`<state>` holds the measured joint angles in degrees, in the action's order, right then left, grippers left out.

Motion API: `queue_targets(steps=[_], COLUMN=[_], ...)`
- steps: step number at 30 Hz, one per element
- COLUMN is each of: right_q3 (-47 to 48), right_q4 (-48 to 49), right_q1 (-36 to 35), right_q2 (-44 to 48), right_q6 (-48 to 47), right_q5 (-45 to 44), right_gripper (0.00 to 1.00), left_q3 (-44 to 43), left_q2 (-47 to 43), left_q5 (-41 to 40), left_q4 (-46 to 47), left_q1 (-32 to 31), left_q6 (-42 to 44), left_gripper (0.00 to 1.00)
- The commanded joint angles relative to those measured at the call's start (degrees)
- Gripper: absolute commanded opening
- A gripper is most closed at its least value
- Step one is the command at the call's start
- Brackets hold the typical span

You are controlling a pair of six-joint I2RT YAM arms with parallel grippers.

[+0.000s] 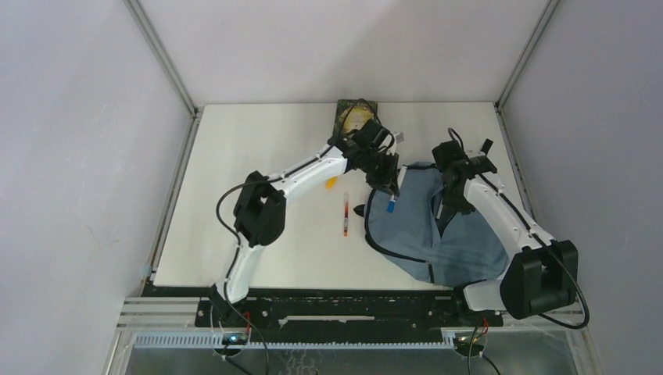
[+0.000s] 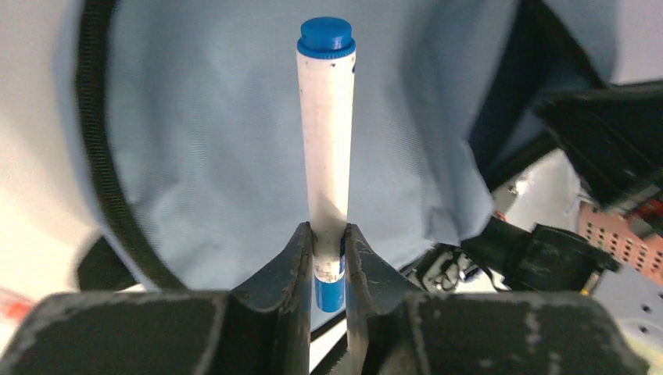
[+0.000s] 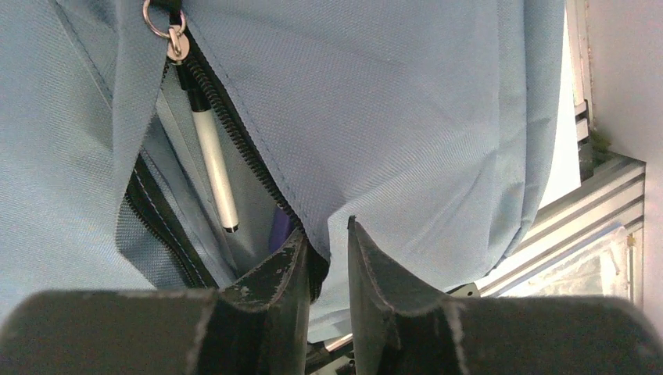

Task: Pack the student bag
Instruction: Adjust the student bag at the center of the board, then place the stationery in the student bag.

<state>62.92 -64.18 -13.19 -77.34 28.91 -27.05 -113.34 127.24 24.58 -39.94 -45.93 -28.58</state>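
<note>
**Left gripper (image 2: 328,234) clamped on a white cylindrical marker with a blue cap (image 2: 326,133) over the soft blue-grey fabric student bag (image 1: 461,242).**

Seen from overhead, the bag lay flat on the white table (image 1: 258,195), filling its 4 o'clock quarter, with black zip trim along its edge. The left gripper hung at the bag's 10 o'clock edge. Its jaws were closed on the marker near its blue capped end, and the capped end pointed over the fabric. The right gripper (image 3: 324,234) stood over the bag's 12 o'clock part, beside an open zip pocket holding a slim white pen with a black tip (image 3: 213,160). Its jaws stood a little apart with a fold of fabric at the gap; whether they pinched it could not be told. A thin red pen (image 1: 345,212) lay on the table at the bag's 9 o'clock, apart from it.
</note>
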Motion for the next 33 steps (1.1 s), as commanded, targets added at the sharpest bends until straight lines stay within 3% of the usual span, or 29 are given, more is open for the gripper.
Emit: queue_targets(steps=[1, 7, 8, 10, 11, 23, 33], right_q3=[0.2, 0.2, 0.3, 0.1, 0.2, 0.2, 0.1], right_q4=[1.3, 0.6, 0.6, 0.8, 0.8, 2.7, 3.5], right_q1=[1.2, 1.3, 1.3, 1.3, 1.3, 1.8, 1.7], right_q2=[3.7, 5.1, 5.3, 5.7, 5.9, 5.9, 7.2], right_q6=[-0.3, -0.2, -0.4, -0.8, -1.0, -1.8, -2.8], right_q5=[-1.8, -2.6, -2.5, -2.7, -2.7, 0.2, 3.2], right_gripper=[0.3, 0.29, 0.26, 0.03, 0.0, 0.0, 0.0], left_q3=[-2.2, -4.3, -4.1, -4.4, -4.9, -7.6, -9.5], left_q2=[-4.4, -3.0, -2.8, -1.9, -1.5, 5.0, 10.2], left_q5=[4.9, 11.3, 13.1, 15.7, 17.0, 28.5, 26.8], left_q4=[2.3, 5.3, 6.2, 7.2, 7.2, 7.6, 23.2], left_q1=[-2.7, -4.7, -4.9, -5.3, -5.6, -7.2, -7.6], left_q6=[-0.5, -4.7, -5.7, -7.4, -7.5, -15.8, -33.1], left_gripper=[0.0, 0.0, 0.0, 0.0, 0.0, 0.0, 0.0])
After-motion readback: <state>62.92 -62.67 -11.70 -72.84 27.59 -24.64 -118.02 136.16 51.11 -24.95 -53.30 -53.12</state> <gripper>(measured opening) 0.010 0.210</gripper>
